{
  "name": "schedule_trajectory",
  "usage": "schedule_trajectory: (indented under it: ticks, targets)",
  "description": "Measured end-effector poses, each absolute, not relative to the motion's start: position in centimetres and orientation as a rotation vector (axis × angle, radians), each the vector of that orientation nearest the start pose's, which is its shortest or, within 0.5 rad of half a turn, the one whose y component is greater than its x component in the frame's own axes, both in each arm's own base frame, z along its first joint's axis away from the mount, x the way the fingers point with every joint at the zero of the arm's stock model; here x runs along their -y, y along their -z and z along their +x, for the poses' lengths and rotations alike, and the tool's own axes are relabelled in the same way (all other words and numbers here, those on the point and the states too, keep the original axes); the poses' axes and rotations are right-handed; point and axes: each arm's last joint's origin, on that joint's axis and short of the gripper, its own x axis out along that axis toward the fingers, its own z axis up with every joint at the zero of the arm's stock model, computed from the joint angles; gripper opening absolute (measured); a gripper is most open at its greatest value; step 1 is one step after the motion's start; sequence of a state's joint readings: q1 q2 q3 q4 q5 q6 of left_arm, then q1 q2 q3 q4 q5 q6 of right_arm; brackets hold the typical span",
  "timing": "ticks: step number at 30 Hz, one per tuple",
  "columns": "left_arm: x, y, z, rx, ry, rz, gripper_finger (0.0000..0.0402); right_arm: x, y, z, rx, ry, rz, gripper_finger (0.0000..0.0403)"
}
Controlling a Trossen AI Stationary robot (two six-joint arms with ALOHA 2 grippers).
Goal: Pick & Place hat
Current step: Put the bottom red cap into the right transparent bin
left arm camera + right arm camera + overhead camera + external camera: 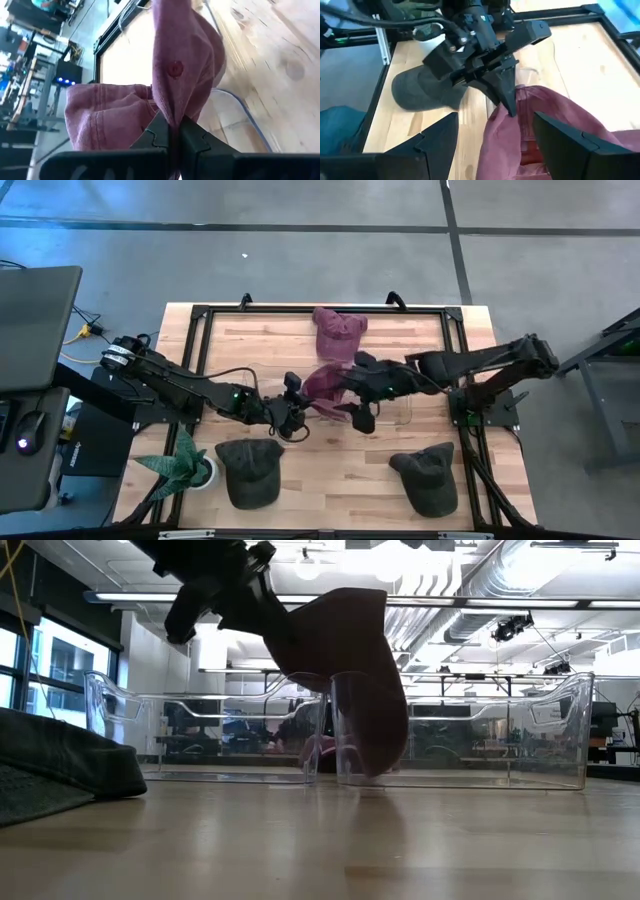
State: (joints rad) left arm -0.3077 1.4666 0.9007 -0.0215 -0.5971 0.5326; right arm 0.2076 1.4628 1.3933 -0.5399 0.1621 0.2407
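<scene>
A maroon hat (325, 383) hangs from my left gripper (173, 134), which is shut on it over the table's middle. In the low view the maroon hat (350, 670) droops down to a clear bin (450, 740), and its lower end shows through the bin's wall. My right gripper (495, 122) is open, with its fingers standing on either side of the hat's hanging cloth (540, 135); I cannot tell whether they touch it. A second maroon hat (338, 330) lies at the table's far edge. Two dark hats (248, 470) (428, 476) lie near the near edge. My left gripper pinches a fold of the maroon hat's crown (172, 117) between its two fingers (159, 135), a short way from the top button (174, 69). In the right wrist view the left fingertips (509, 105) point down into the cloth. The hat hangs below them, tilted and slack.
Clear plastic bins (405, 412) stand in the table's middle below the held hat. A potted plant (185, 465) sits at the near left corner. A black frame (200, 315) runs round the wooden tabletop. One dark hat (60, 765) lies close in the low view.
</scene>
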Motion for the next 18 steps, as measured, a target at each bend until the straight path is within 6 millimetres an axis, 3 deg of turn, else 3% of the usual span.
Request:
schedule_trajectory:
  ticks: [8, 14, 18]
  targets:
    - [7.7, -22.8, 29.7, -0.534, -0.178, 0.746, 0.0001, -8.8, -33.6, 30.0, -0.746, 0.152, 0.148, 0.0249]
    - [7.7, -22.8, 29.7, -0.537, -0.178, 0.744, 0.0000, -10.3, -27.1, 28.8, -0.873, 0.245, 0.250, 0.0249]
    - [7.7, -22.8, 29.7, -0.536, -0.178, 0.744, 0.0000, -10.2, -22.8, 28.2, -0.833, 0.315, 0.321, 0.0249]
